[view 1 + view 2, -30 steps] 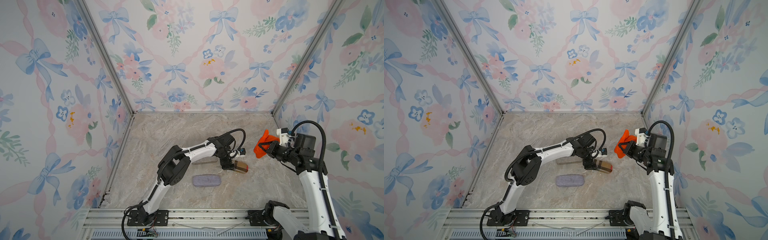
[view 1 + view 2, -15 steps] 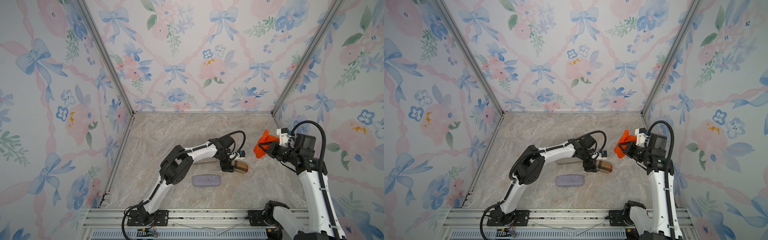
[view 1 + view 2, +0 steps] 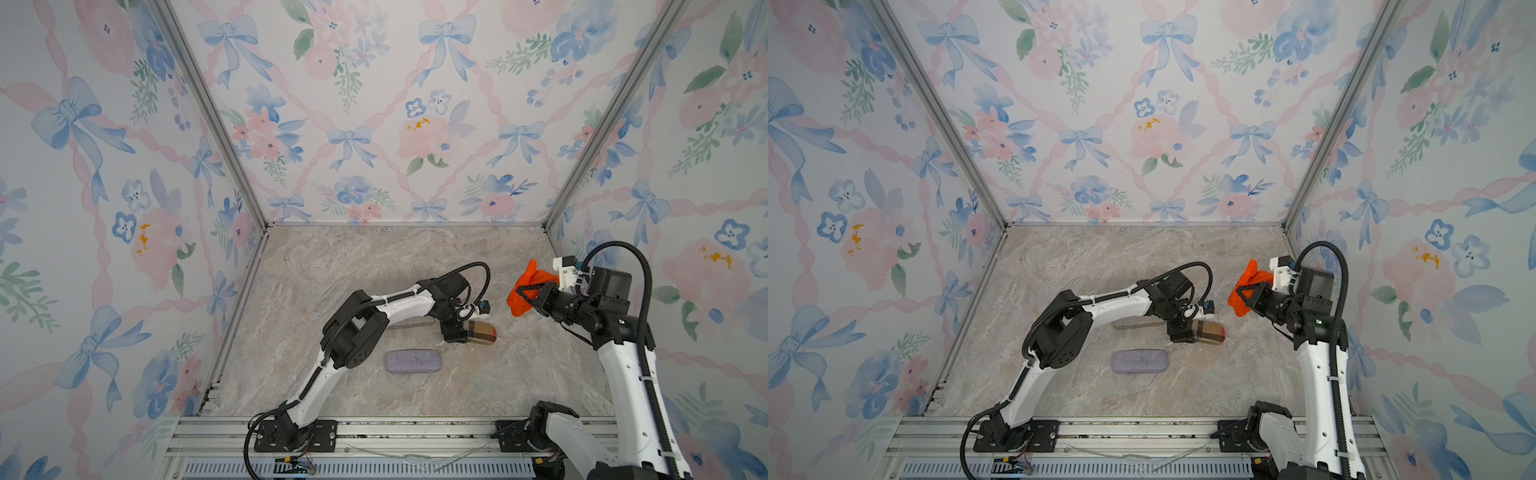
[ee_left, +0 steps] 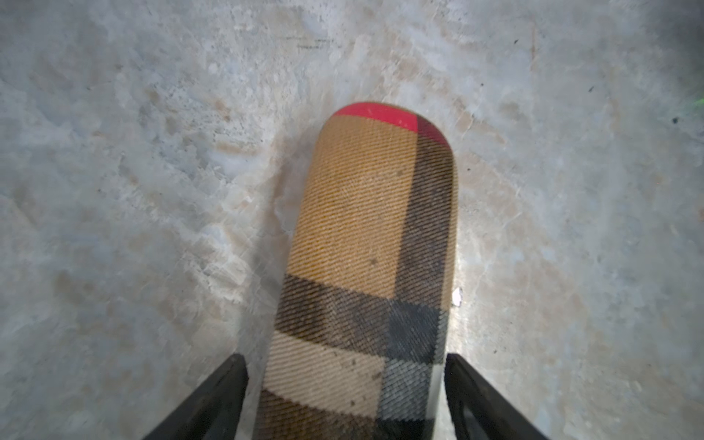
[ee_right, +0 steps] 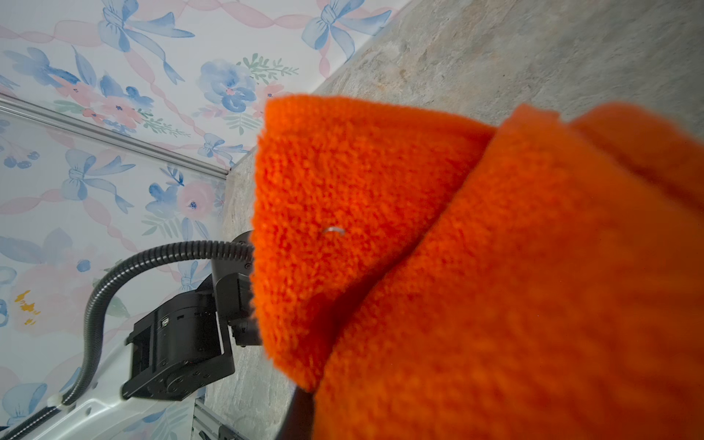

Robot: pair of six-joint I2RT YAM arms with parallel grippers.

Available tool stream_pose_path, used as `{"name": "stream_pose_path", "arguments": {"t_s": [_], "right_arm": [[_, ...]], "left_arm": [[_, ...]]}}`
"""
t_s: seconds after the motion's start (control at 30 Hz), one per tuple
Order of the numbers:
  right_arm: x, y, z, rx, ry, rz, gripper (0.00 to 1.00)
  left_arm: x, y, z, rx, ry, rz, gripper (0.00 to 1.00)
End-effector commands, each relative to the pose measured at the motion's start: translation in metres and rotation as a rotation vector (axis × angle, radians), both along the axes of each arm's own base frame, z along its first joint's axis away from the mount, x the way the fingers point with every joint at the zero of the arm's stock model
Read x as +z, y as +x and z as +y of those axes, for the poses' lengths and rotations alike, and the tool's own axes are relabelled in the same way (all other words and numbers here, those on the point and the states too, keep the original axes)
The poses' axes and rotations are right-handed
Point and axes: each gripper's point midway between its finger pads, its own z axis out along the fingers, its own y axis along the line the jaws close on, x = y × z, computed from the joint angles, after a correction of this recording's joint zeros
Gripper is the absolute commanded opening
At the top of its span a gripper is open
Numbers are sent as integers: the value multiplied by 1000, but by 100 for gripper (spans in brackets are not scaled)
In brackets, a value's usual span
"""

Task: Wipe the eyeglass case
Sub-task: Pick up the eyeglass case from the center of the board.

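Observation:
A plaid tan-and-black eyeglass case (image 3: 484, 332) with a red end lies on the marble table, right of centre in both top views (image 3: 1212, 332). My left gripper (image 3: 457, 334) is low over its near end. In the left wrist view the case (image 4: 373, 228) runs between the two black fingers (image 4: 228, 381), with a thin strip of table showing on one side, so the jaws stand open around it. My right gripper (image 3: 530, 291) hovers above the table to the right, shut on a bunched orange cloth (image 3: 519, 305). That cloth (image 5: 457, 247) covers about half of the right wrist view.
A lavender-grey oval case (image 3: 412, 361) lies nearer the front rail, left of the plaid one. A flat grey slab (image 3: 409, 323) sits under the left forearm. Floral walls close in the table (image 3: 374, 266) on three sides, and a metal rail (image 3: 374, 432) runs along the front.
The left jaws have narrowed around the plaid case and the left arm has shifted slightly. The right arm and the cloth have not moved.

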Motion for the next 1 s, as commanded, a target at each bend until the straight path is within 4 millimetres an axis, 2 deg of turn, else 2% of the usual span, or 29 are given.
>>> {"name": "stream_pose_path", "arguments": {"t_s": [0.0, 0.33, 0.4, 0.5, 0.63, 0.83, 0.97], "right_arm": [[6, -1, 0, 11, -8, -29, 0], [7, -1, 0, 8, -6, -32, 0], [6, -2, 0, 8, -7, -31, 0], [8, -3, -1, -2, -9, -31, 0], [11, -6, -1, 6, -24, -12, 0], [4, -19, -4, 9, -102, 36, 0], [-5, -35, 14, 91, -127, 82, 0]], "left_arm": [[-16, -2, 8, 24, 31, 19, 81], [-29, -7, 15, 50, 45, 34, 75], [-29, -8, 14, 54, 49, 26, 70], [-22, -7, 14, 59, 49, 4, 57], [7, -5, 9, 82, 3, -25, 48], [65, -5, 5, 137, -94, -171, 41], [106, -11, 9, 175, -156, -290, 38]]}}
